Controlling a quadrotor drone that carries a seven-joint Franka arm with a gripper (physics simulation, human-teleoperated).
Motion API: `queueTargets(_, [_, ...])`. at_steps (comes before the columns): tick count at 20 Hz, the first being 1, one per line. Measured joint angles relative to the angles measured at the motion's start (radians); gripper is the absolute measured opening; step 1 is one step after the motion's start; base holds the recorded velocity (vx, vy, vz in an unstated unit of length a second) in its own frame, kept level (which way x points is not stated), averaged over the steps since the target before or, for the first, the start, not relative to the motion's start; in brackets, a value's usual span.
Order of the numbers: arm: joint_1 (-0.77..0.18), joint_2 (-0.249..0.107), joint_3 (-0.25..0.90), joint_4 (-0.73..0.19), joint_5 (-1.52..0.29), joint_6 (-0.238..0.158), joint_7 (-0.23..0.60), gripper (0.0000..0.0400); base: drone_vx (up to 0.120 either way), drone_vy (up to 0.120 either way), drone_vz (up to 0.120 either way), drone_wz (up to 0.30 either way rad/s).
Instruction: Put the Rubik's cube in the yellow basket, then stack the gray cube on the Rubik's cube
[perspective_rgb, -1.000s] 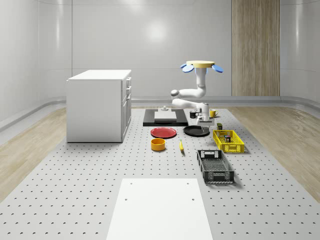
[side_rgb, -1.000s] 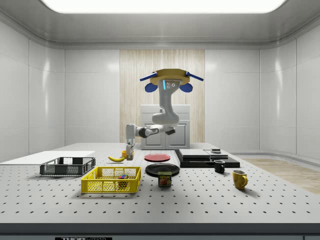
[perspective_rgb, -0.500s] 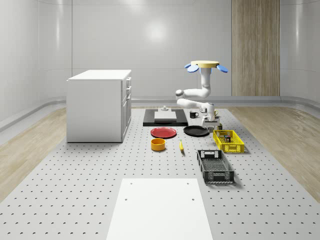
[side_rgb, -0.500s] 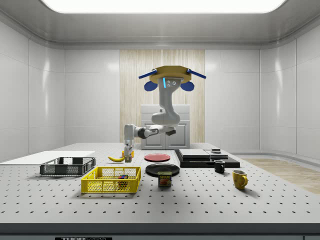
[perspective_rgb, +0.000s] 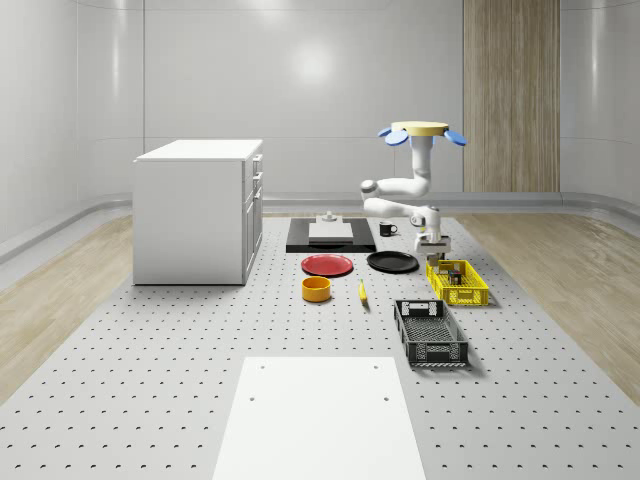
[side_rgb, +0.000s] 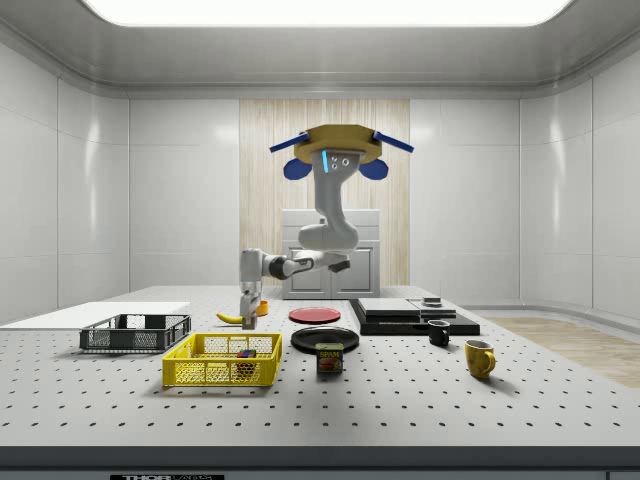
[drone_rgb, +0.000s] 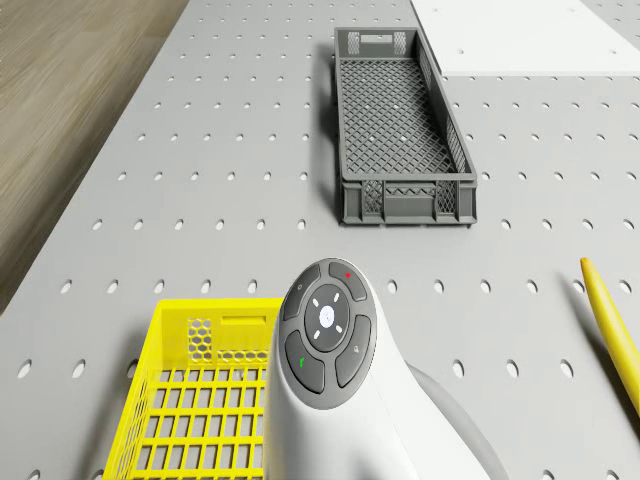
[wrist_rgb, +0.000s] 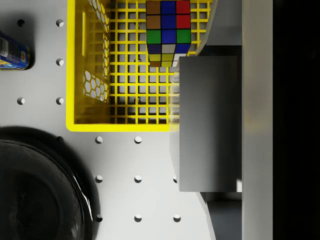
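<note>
The drone (perspective_rgb: 420, 130) hovers above the table's back right, and its arm reaches down to the gripper (perspective_rgb: 434, 243). That gripper (wrist_rgb: 220, 122) is shut on the gray cube (wrist_rgb: 207, 125), which hangs over the long rim of the yellow basket (wrist_rgb: 85, 60) on the black pan's side. The Rubik's cube (wrist_rgb: 167, 30) lies inside the basket, just past the gray cube. From the side, the gripper (side_rgb: 247, 300) hangs above the yellow basket (side_rgb: 222, 362), and the Rubik's cube (side_rgb: 245, 353) shows through the mesh. The arm's wrist (drone_rgb: 325, 340) stands over the basket (drone_rgb: 200, 400).
A black pan (perspective_rgb: 392, 262), red plate (perspective_rgb: 327, 265), orange bowl (perspective_rgb: 316, 289) and banana (perspective_rgb: 362, 291) lie to the basket's left in the whole-scene view. A dark crate (perspective_rgb: 430, 332) sits nearer the camera. A can (wrist_rgb: 12, 50) stands by the basket. A white cabinet (perspective_rgb: 198, 210) rises far left.
The drone and arm have moved toward the whole-scene view's right, carrying the gray cube from beside the black pan to the basket's long side. The gripper has stayed shut.
</note>
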Motion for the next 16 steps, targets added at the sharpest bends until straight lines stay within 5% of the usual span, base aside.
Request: queueTargets(16, [-0.001, -0.002, 0.000, 0.000, 0.001, 0.001, 0.001, 0.0251, -0.013, 0.108, 0.000, 0.000])
